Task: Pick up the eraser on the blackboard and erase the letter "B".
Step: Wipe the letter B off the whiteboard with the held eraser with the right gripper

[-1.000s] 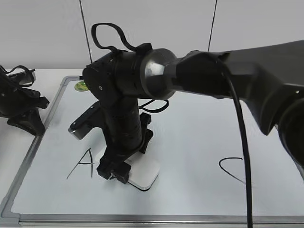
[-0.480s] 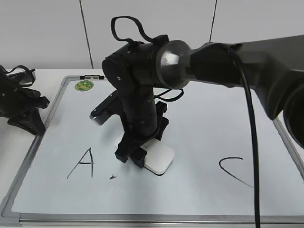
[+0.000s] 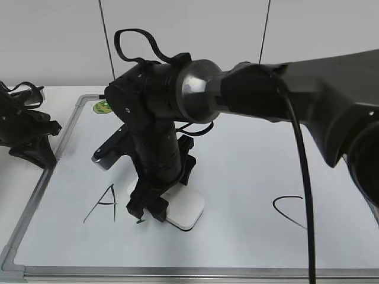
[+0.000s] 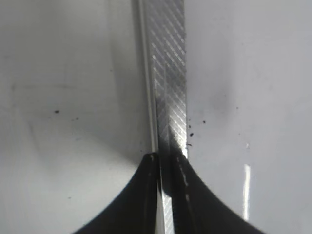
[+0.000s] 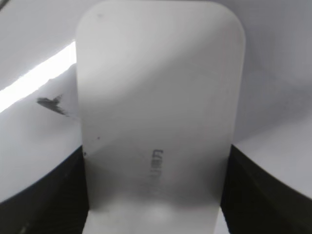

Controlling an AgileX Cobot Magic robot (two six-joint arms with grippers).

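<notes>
My right gripper (image 3: pixel 149 208) reaches across to the left half of the blackboard (image 3: pixel 249 148) and is shut on the white eraser (image 3: pixel 187 211), which lies flat on the board. In the right wrist view the eraser (image 5: pixel 156 97) fills the frame between the black fingers of my right gripper (image 5: pixel 156 195). Of the letter "B" only a small dark smear (image 5: pixel 51 103) shows, just left of the eraser. My left gripper (image 3: pixel 35 151) is shut and empty at the board's left edge, and its tips (image 4: pixel 163 161) rest on the metal frame (image 4: pixel 168 87).
A black "A" (image 3: pixel 102 203) stands left of the eraser and a black "C" (image 3: pixel 290 213) at the right. A round green sticker (image 3: pixel 100 107) sits at the board's far left corner. The right arm's bulk hides much of the board's middle.
The right gripper with the eraser went up and right from beside the "A", uncovering a small black mark, and has now slid back down-left toward it. The left arm has not moved.
</notes>
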